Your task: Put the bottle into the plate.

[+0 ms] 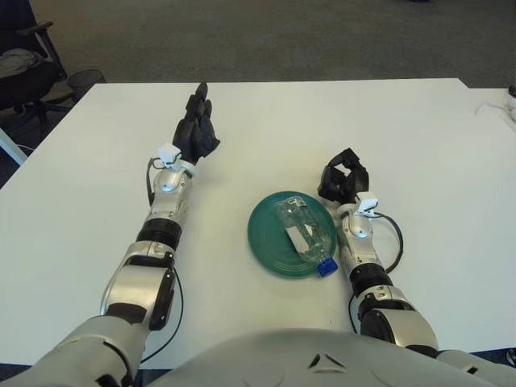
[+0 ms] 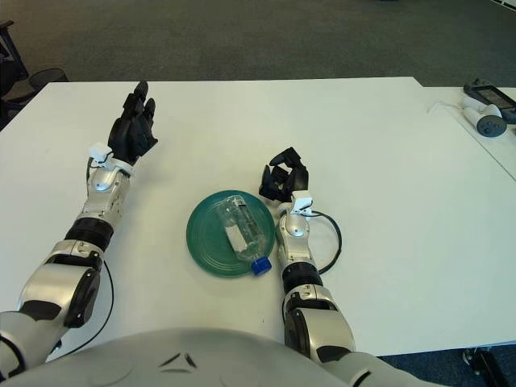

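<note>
Judging progress: the task looks finished, as the bottle already lies in the plate and nothing seems left but to keep clear.
Bottle: my clear bottle [image 1: 305, 235] lies on its side inside the plate, blue cap pointing to the near right and reaching the plate's near rim, white label facing up.
Plate: the green plate [image 1: 266, 239] sits flat on the white surface [image 1: 419, 137], near the middle, a little toward the near edge.
Left robot hand: my left robot hand [image 1: 196, 131] is held up to the far left of the plate, well apart from it, fingers extended and loosely together, holding nothing.
Right robot hand: my right robot hand [image 1: 343, 179] shows just to the right of the plate's far side, fingers curled inward around nothing; I cannot tell whether it touches the surface.
Remaining: by my reading, no placing step is left; the only risk I see is the right forearm, close by the cap, nudging the bottle.
Other things: a chair [image 1: 24, 64] stands off the far left corner.
</note>
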Robot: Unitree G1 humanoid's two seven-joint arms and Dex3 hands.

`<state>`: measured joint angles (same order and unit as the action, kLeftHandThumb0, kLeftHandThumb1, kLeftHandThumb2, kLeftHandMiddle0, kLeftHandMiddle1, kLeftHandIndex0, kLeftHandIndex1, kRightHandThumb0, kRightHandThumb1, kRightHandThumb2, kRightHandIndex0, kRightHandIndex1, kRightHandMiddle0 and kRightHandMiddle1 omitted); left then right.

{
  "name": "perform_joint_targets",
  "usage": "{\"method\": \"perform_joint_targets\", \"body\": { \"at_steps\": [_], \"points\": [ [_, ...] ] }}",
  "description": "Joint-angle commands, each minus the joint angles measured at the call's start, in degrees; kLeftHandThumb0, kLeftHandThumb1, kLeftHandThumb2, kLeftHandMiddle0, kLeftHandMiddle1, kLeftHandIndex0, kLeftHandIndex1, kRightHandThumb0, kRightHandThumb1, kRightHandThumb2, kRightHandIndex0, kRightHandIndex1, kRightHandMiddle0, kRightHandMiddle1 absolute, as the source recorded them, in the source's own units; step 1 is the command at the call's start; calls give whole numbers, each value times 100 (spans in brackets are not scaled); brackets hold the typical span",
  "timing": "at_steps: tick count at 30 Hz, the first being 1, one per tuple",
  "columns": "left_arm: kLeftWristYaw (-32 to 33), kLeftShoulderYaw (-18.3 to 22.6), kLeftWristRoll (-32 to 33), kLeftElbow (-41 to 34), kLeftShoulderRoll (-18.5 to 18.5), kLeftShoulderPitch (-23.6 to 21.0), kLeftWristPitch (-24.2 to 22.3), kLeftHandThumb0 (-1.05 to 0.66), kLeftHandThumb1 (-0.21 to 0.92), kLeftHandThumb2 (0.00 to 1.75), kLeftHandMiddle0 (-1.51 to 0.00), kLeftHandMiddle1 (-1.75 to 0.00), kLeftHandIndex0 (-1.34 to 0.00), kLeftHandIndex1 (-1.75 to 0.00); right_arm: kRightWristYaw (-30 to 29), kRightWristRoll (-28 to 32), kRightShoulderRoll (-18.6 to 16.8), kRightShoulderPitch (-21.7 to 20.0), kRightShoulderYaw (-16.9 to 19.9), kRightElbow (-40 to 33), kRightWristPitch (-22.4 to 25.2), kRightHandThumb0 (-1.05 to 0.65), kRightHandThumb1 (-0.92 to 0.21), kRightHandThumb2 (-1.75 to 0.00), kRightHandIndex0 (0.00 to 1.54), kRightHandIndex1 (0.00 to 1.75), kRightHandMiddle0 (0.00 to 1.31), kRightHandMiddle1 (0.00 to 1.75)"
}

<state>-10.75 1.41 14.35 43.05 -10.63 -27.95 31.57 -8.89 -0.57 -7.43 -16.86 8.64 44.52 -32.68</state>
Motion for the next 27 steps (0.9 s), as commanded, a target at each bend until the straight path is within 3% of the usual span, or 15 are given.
{"method": "perform_joint_targets", "body": {
  "at_steps": [1, 8, 12, 15, 18, 19, 20, 22, 24, 27],
  "points": [
    [362, 114, -306, 84, 146, 182, -49, -103, 92, 110, 0, 0, -6, -5, 42, 226, -173, 798, 73, 419, 240, -46, -35, -127, 115, 175, 58, 175],
    [1040, 155, -770, 59, 473, 439, -210, -99, 92, 110, 0, 0, -6, -7, 111, 253, -191, 838, 74, 347, 239, -46, -35, -128, 115, 175, 58, 175],
    [1387, 211, -861, 4, 685, 584, -456, -98, 92, 109, -2, -1, -1, -31, 104, 253, -186, 832, 77, 359, 227, -46, -34, -128, 116, 175, 58, 175],
    [1525, 237, -913, -41, 766, 652, -579, -97, 92, 107, -12, -4, 0, -52, 104, 254, -180, 830, 77, 361, 229, -46, -34, -128, 116, 175, 58, 175],
    [1584, 246, -956, -26, 814, 800, -733, -94, 92, 103, -30, -14, 0, -87, 65, 231, -162, 813, 71, 374, 250, -46, -34, -128, 116, 175, 59, 175],
    [1569, 237, -979, 13, 807, 861, -753, -91, 92, 97, -29, -51, -2, -114, 38, 216, -156, 804, 69, 380, 266, -46, -33, -129, 116, 175, 59, 175],
    [1557, 231, -997, 35, 802, 901, -766, -89, 92, 96, -27, -66, -2, -124, 19, 206, -153, 799, 67, 384, 278, -46, -33, -130, 116, 175, 59, 175],
    [1563, 231, -1063, 197, 781, 971, -673, -81, 92, 83, -27, -118, -4, -152, -9, 190, -139, 786, 66, 406, 288, -46, -32, -130, 116, 175, 60, 175],
    [1740, 171, -1288, 402, 729, 971, -563, -59, 88, 72, -35, -146, -14, -163, -7, 190, -128, 779, 63, 432, 272, -46, -32, -131, 116, 175, 60, 175],
    [2200, 28, -1763, 711, 671, 916, -400, -47, 69, 88, -54, -165, -32, -171, -18, 183, -114, 768, 61, 473, 236, -47, -31, -132, 115, 175, 61, 175]
  ]
}}
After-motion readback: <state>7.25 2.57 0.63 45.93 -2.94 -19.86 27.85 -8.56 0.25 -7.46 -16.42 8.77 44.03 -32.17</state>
